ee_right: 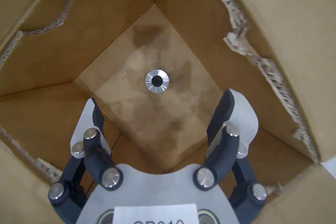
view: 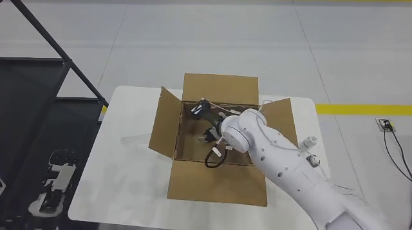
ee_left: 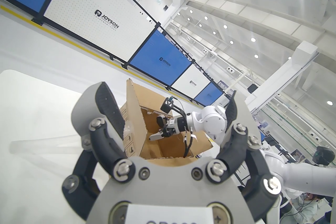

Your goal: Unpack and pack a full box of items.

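- Closest to the lens, our left gripper (ee_left: 169, 96) stands wide open with nothing between its pads. It is off at the left side of the table (view: 129, 165), well apart from the box.
- Mid-table sits the cardboard box (view: 215, 182), its flaps folded outward.
- Inside it our right gripper (ee_right: 160, 97) points down, jaws spread wide and holding nothing. It hovers above a small round metal piece (ee_right: 157, 81), seen end-on, resting on the box floor.
- We judge this to be the unpacking step, probably late in it — that piece is the one item we can make out on the floor.
- Next, we would lower the right gripper, straddle the piece and close on it. It is small and shiny, so it may slip.
- Our right wrist view gives us the box floor and the piece. From above, the arm lies across the opening. The left wrist view adds a side-on look at the right gripper (ee_left: 157, 136) down between the flaps.
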### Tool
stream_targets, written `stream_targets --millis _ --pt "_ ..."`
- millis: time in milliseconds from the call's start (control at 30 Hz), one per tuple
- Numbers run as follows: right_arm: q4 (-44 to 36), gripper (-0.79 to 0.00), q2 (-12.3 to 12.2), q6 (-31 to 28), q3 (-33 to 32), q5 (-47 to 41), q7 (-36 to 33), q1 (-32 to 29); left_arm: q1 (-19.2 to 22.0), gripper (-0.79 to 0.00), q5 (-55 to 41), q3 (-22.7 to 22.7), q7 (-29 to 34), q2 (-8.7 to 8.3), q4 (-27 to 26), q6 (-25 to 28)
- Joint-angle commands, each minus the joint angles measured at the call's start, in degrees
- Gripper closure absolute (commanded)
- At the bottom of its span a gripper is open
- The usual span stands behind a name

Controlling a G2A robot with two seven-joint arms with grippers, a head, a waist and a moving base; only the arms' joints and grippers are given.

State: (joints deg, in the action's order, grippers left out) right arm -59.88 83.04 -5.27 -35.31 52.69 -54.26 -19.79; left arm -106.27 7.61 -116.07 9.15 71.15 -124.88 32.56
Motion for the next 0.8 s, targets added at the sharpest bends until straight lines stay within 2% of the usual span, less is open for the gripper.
stream_targets --millis 0,367,467,533,633,767 --pt "4.4 -0.785 1.2 -0.8 1.0 -2.0 2.7 0.2 0.0 -0.785 0.0 0.0 0.0 0.00 0.0 0.0" --pt "18.5 -0.785 7.2 1.6 5.4 -3.9 11.1 1.7 0.0 -0.785 0.0 0.0 0.0 0.00 0.0 0.0" --pt "21.4 -0.662 8.5 1.2 5.6 -4.5 11.9 2.4 0.0 -0.785 0.0 0.0 0.0 0.00 0.0 0.0" --pt "23.3 -0.388 9.2 0.8 5.7 -4.8 12.5 2.9 0.0 -0.785 0.0 0.0 0.0 0.00 0.0 0.0" --pt "26.1 -0.308 10.2 0.0 5.7 -5.4 12.9 3.6 0.0 -0.785 0.0 0.0 0.0 0.00 0.0 0.0" --pt "29.3 -0.259 11.5 -0.9 5.8 -5.9 13.2 4.4 0.0 -0.785 0.0 0.0 0.0 0.00 0.0 0.0"
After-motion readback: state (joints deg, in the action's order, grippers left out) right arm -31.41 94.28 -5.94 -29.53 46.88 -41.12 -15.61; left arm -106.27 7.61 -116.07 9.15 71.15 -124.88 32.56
